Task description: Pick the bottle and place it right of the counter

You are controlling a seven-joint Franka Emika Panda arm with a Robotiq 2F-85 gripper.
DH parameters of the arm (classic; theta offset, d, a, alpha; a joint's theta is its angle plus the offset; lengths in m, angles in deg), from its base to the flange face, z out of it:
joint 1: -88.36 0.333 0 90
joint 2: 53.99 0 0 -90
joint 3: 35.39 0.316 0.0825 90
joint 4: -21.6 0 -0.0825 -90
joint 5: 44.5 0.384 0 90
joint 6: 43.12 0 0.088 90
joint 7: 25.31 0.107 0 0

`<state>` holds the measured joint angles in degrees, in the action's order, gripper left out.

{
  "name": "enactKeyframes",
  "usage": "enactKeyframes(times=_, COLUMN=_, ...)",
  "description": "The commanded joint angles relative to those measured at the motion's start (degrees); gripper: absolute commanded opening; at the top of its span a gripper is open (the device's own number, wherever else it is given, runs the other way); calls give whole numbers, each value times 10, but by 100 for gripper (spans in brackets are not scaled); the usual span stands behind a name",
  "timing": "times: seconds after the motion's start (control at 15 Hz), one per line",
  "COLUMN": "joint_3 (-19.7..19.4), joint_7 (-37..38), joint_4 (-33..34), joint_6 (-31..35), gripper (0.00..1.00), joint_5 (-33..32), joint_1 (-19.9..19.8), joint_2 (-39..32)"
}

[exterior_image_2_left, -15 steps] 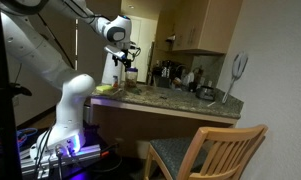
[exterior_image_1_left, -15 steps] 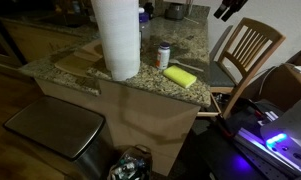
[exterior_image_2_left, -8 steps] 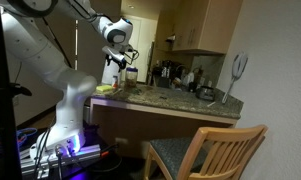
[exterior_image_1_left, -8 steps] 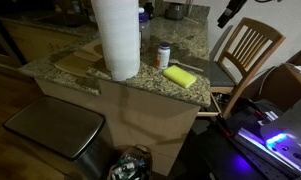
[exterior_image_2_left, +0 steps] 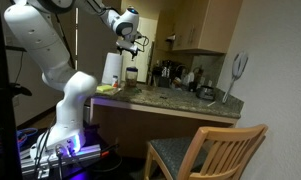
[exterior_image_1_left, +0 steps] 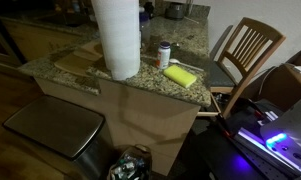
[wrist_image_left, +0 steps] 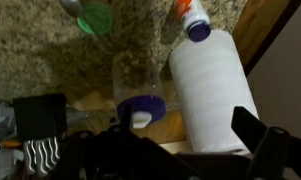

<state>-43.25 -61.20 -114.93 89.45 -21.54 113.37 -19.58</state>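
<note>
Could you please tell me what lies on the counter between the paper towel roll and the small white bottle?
Nothing: in an exterior view only bare counter separates the paper towel roll from the bottle.

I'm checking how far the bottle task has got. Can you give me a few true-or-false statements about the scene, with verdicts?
1. The bottle stands upright on the counter. True.
2. The gripper holds the bottle. False: it is up above the counter, open and empty.
3. The paper roll lies on its side. False: it stands upright.
4. The sponge lies beside the bottle. True.
</note>
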Motion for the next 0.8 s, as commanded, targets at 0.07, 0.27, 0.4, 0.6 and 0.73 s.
enactKeyframes(times=0.07, joint_3=17, joint_7=-39, joint_4=74, joint_6=-15, gripper=100, joint_5=21, joint_1=-4, joint_2=-43)
enactKeyframes(times=0.27, joint_3=26, joint_7=-39, joint_4=94, joint_6=-21, gripper=100, joint_5=23, joint_1=-9, joint_2=-59)
enactKeyframes(times=0.4, joint_3=27, joint_7=-34, joint_4=76, joint_6=-31, gripper=100, joint_5=13, joint_1=-17, joint_2=-60)
enactKeyframes(times=0.6, joint_3=24, joint_7=-58, joint_4=18, joint_6=-56, gripper=100, joint_5=59, joint_1=0, joint_2=-61)
enactKeyframes(times=0.73, joint_3=30, joint_7=-90, joint_4=-31, joint_6=-34, gripper=100, joint_5=116, joint_1=13, joint_2=-75)
